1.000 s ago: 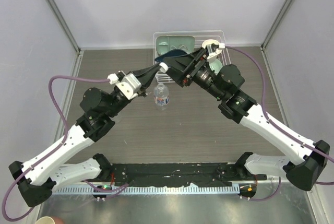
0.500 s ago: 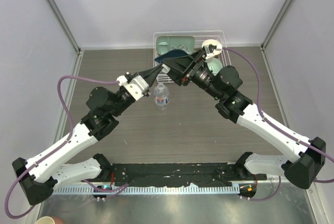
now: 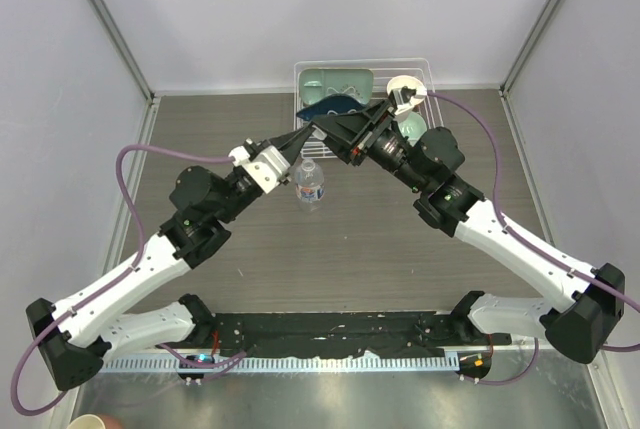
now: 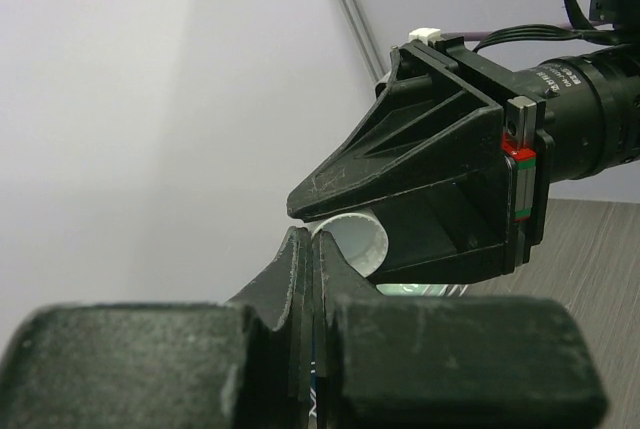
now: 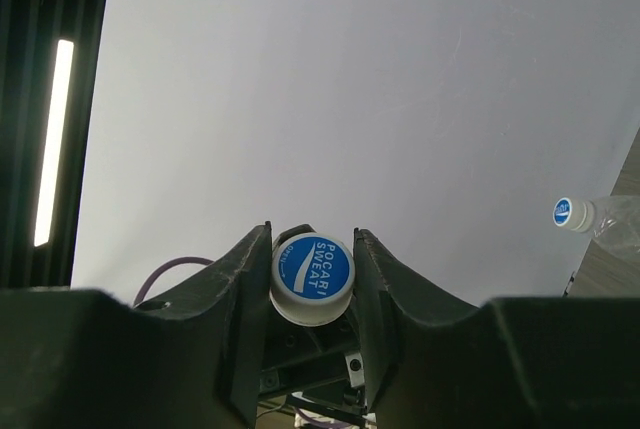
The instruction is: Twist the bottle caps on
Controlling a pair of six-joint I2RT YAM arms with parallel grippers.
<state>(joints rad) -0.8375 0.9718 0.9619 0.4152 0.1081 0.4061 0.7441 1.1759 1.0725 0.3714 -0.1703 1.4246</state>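
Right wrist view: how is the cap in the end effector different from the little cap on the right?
The held cap is pinched in the right end effector; the far cap sits on a bottle. The held cap's blue top reads POCARI SWEAT; the far cap's print is too small to read. Both are white with a round blue top.

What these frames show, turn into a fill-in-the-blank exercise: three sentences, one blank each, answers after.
1. The right end effector grips a white cap whose blue top reads POCARI ____.
2. In the top view, just ____ bottle stands on the table.
3. The wire rack at the table's far edge holds pale ____ dishes.
Answers: SWEAT; one; green.
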